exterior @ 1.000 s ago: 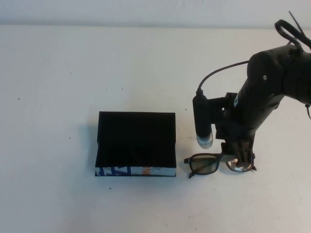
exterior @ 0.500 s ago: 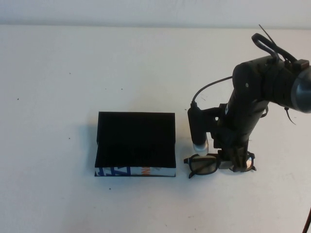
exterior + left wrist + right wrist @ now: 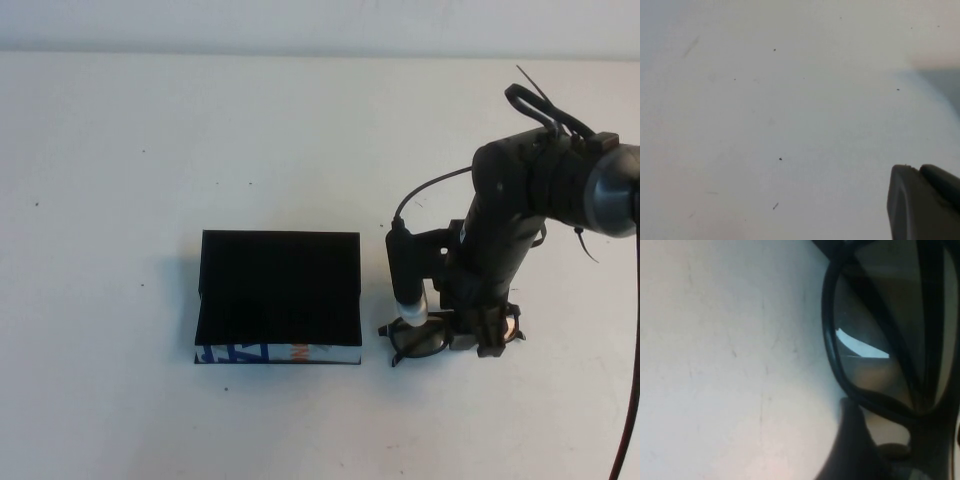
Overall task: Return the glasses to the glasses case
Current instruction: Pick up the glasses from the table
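The glasses (image 3: pixel 422 337) lie on the white table just right of the glasses case (image 3: pixel 280 290), which is open with its black lining showing and its white printed front side (image 3: pixel 278 353) toward me. My right gripper (image 3: pixel 486 334) is down on the glasses at the bridge and right lens and is just starting to close on the frame. In the right wrist view the dark frame and a lens (image 3: pixel 875 340) fill the right side of the picture, with one finger (image 3: pixel 850 445) against the rim. My left gripper (image 3: pixel 918 171) is not in the high view; its wrist view shows its tips together over bare table.
A black cylindrical camera (image 3: pixel 408 275) on the right arm hangs between the case and the gripper. A cable (image 3: pixel 430 190) loops above it. The white table (image 3: pixel 150 150) stretches open to the left and behind the case.
My right arm has lowered onto the glasses. The glasses have shifted slightly and sit a little higher on the right side. The case has not moved.
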`<action>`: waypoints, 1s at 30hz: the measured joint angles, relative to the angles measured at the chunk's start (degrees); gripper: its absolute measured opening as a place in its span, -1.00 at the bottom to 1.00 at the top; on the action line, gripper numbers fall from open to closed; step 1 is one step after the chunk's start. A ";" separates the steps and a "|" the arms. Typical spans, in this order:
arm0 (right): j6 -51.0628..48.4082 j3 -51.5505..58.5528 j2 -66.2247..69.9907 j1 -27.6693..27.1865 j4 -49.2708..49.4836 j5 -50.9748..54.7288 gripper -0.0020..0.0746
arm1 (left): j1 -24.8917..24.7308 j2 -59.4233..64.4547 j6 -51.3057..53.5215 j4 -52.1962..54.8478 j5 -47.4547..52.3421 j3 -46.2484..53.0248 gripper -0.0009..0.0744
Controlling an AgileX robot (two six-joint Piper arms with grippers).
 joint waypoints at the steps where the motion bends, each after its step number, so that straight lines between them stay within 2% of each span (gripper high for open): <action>1: 0.00 0.00 0.00 0.00 -0.03 0.00 0.05 | 0.00 0.00 0.00 0.00 0.00 0.00 -0.99; 7: 0.00 0.00 0.04 0.00 -0.16 1.10 -0.06 | 0.00 0.00 0.00 0.00 0.00 0.00 -0.99; 22: 0.00 -0.07 -1.97 0.00 -0.78 3.05 -0.69 | 0.00 0.00 0.00 0.00 0.00 0.00 -0.99; 30: 0.00 -0.12 -2.18 0.00 -0.78 3.62 -0.80 | 0.00 0.00 0.00 0.00 0.00 0.00 -0.99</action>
